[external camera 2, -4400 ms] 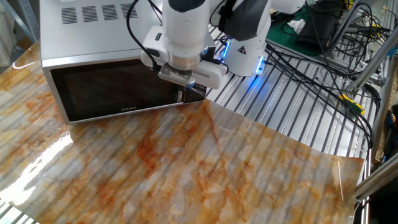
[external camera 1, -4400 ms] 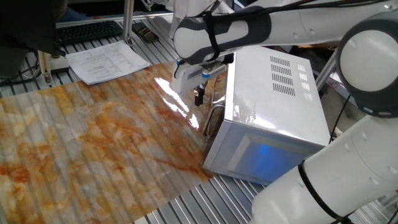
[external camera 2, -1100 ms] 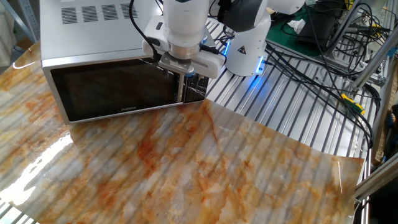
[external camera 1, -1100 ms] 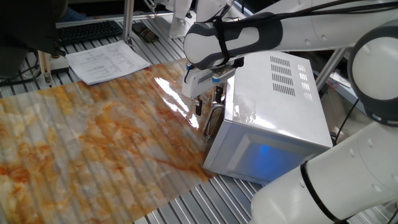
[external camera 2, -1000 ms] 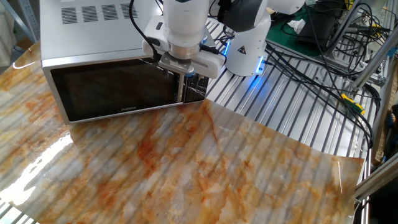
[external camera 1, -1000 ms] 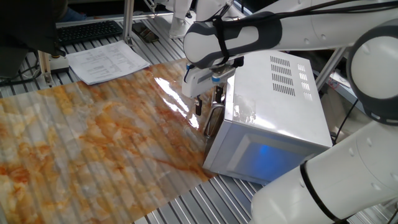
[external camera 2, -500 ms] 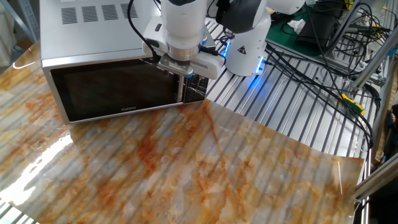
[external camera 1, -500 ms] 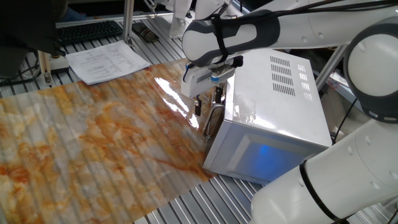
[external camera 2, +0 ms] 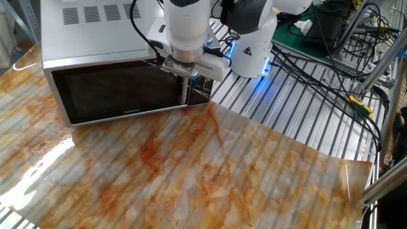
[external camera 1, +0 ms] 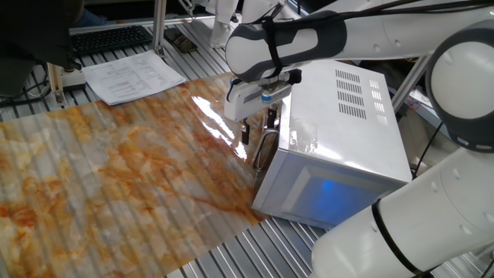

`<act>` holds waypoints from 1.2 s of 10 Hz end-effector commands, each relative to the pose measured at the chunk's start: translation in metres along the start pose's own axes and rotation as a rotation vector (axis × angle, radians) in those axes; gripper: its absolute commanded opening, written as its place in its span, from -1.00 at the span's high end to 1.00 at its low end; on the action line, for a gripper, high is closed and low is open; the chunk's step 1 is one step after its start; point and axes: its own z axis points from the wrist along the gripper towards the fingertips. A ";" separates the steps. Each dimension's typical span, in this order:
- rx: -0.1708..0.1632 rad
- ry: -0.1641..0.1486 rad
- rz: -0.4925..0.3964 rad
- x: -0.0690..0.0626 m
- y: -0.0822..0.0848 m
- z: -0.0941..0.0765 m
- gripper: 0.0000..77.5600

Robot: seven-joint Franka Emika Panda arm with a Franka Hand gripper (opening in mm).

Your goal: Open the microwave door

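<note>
Presently I have the microwave (external camera 2: pixel 89 38) in the upper left of the other fixed view and right of centre in the one fixed view, a white vented box standing on the slatted table (external camera 2: pixel 299 121) at the edge of the marbled mat (external camera 2: pixel 191 172). Its blue-lit panel faces the lower right of the one fixed view.

The door (external camera 2: pixel 117 92) is the dark mirrored front. It sits flush with the casing in both views, so I judge it shut. Its handle (external camera 1: pixel 265 148), a curved silver bar, runs down the door's end nearest the control strip, at centre frame in the one fixed view.

The gripper (external camera 1: pixel 258 127) hangs from above at the top end of that handle, close against the door's upper edge. One finger (external camera 1: pixel 246 133) shows on the mat side of the bar and the other lies toward the door. Whether the jaws straddle the bar or stand just beside it I cannot tell, but they are open.

Step in hand, in my judgement: securing the handle; the pull is not begun.

Next move calls for a confirmed hold behind the bar, then a pull away from the door face, curving about the hinge at the far end. A straight pull risks dragging the whole unit across the slats.
</note>
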 end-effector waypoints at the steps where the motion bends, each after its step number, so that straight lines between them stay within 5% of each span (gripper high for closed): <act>1: -0.003 0.022 0.012 0.003 0.001 0.006 -1.00; 3: 0.004 0.029 0.009 0.004 0.002 0.008 -1.00; 5: -0.002 0.086 0.007 0.004 0.002 0.009 -1.00; 12: 0.011 0.098 0.008 0.006 0.002 0.013 -1.00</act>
